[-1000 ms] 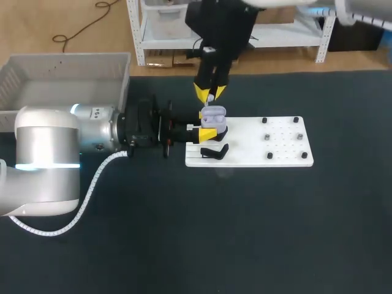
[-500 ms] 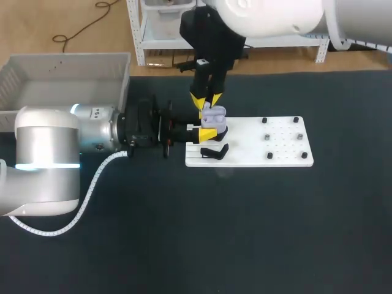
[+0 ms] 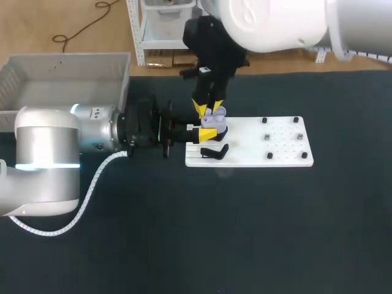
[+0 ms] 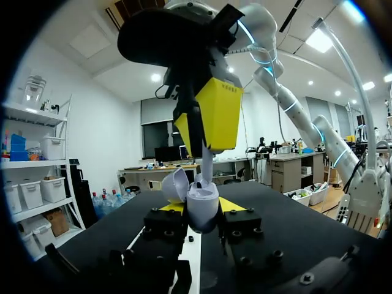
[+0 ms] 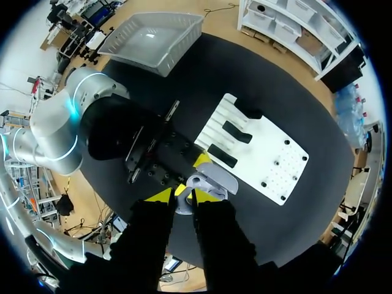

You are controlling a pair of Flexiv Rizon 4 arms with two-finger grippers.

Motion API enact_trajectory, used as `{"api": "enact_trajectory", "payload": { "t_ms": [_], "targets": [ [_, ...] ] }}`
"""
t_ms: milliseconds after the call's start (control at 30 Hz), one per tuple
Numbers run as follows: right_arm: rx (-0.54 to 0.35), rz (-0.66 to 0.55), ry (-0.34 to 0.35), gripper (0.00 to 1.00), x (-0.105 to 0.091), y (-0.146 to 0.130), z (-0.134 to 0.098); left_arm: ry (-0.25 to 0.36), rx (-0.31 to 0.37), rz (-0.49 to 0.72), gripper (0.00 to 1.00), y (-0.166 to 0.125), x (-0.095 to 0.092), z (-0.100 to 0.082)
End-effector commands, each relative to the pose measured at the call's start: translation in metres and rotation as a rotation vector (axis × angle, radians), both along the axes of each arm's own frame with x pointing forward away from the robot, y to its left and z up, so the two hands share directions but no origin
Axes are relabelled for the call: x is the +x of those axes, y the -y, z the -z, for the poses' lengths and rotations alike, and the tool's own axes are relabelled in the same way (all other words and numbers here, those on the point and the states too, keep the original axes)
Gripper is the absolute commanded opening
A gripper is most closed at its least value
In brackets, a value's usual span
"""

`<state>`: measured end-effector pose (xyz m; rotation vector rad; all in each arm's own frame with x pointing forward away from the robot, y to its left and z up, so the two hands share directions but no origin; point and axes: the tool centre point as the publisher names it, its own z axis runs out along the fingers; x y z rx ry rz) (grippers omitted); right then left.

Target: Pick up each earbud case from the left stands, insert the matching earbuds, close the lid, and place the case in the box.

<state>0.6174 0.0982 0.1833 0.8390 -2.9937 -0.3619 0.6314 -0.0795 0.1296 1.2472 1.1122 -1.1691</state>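
Left wrist view: my left pincer (image 4: 202,214) clamps the open lavender earbud case (image 4: 202,202), right pincer (image 4: 199,144) pinches a pale earbud (image 4: 206,171) above; misaligned, it could jam the rim.

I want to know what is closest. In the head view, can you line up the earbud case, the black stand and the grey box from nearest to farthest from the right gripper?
From the right gripper:
1. earbud case, right under its tips.
2. black stand, on the white board's near edge.
3. grey box, far off to the left.
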Motion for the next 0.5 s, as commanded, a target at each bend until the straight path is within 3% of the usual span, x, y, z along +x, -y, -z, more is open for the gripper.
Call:
{"api": "enact_trajectory", "payload": {
  "t_ms": [33,500],
  "targets": [
    [0.003,0.000,-0.001,0.00,-0.0001,0.0013,0.0026,0.002,-0.002,-0.004,0.00,0.0002,-0.0010,0.0007],
    [0.006,0.001,-0.015,0.00,0.0046,0.0023,0.0079,0.002,-0.002,-0.004,0.00,0.0002,-0.0010,0.0007]
  ]
}}
